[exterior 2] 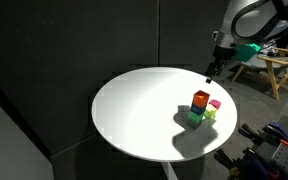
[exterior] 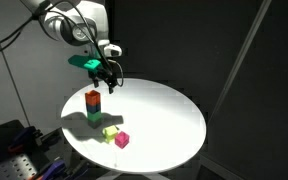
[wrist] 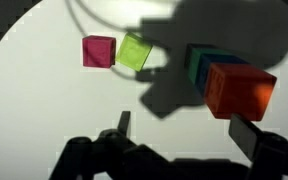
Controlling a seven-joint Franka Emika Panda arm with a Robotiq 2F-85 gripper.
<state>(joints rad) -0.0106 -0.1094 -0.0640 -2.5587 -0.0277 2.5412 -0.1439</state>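
Observation:
A stack of blocks stands on the round white table [exterior: 164,115]: a red block [exterior: 93,98] [exterior 2: 201,100] [wrist: 239,90] on top, a blue one under it and a green one [exterior: 93,120] [exterior 2: 195,118] at the bottom. Beside the stack lie a yellow-green block [exterior: 109,131] [exterior 2: 210,113] [wrist: 134,52] and a pink block [exterior: 122,140] [exterior 2: 215,103] [wrist: 98,51]. My gripper [exterior: 108,82] [exterior 2: 210,76] [wrist: 184,130] hangs open above the table, close to the stack's top, with nothing between its fingers.
Dark curtains surround the table [exterior 2: 134,110]. A wooden frame [exterior 2: 269,70] stands behind the arm in an exterior view. Cluttered equipment [exterior: 14,150] sits by the table's edge.

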